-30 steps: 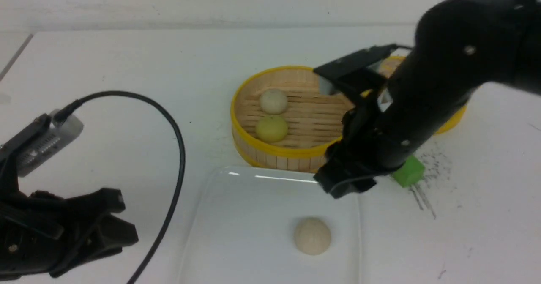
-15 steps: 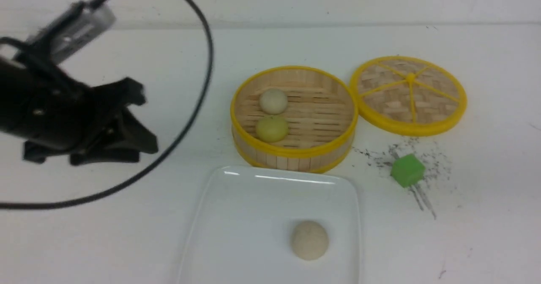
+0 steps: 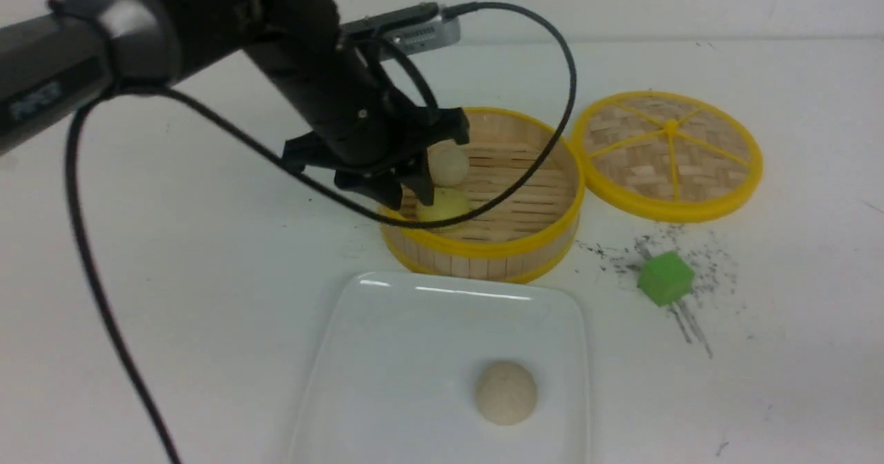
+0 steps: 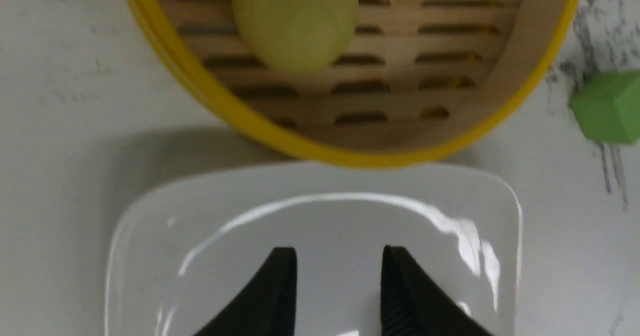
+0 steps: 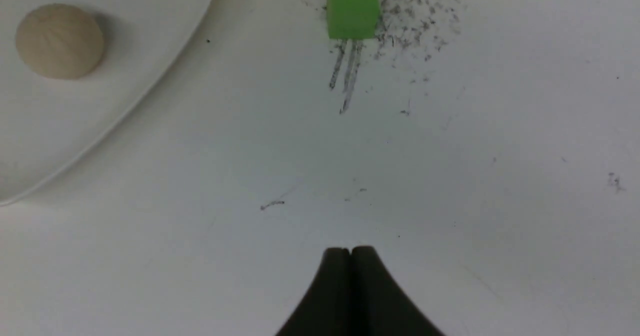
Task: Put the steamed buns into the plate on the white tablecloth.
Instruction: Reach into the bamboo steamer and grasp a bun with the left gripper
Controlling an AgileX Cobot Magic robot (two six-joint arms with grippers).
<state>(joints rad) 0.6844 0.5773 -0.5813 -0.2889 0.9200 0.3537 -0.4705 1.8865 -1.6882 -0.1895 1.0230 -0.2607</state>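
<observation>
A white tablecloth (image 3: 173, 277) covers the whole bench, and the bench's far edge runs along a pale back wall. Taking 12 o'clock as straight away from the robot, a round steamer basket (image 3: 483, 250) sits near the middle. Its lid (image 3: 668, 153) lies flat at 2 o'clock, close beside the basket rim. A green cube (image 3: 665, 279) rests at 4 o'clock among dark scuff marks (image 3: 694, 329).

The plate (image 3: 387, 353) lies at 6 o'clock, its far rim just short of the basket and its near part cut off by the front view. The cloth is bare and wide at 9 o'clock, and also at 3 o'clock past the cube.

One beige bun (image 3: 506, 393) sits on the plate, toward its 5 o'clock side. The off-white bun (image 3: 450, 166) and the pale yellow bun (image 3: 445, 208) are in the basket, on its 9 o'clock half, with the yellow one nearer the robot.

The left arm (image 3: 207, 15) reaches in from 10 o'clock, trailing a black cable (image 3: 103, 298). The left gripper (image 3: 409, 195) hangs over the basket's 9 o'clock rim, just above the yellow bun. Its fingers (image 4: 280, 291) are spread apart and hold nothing.

The right gripper (image 5: 350, 261) is clenched on nothing, above bare cloth at 5 o'clock from the cube.
</observation>
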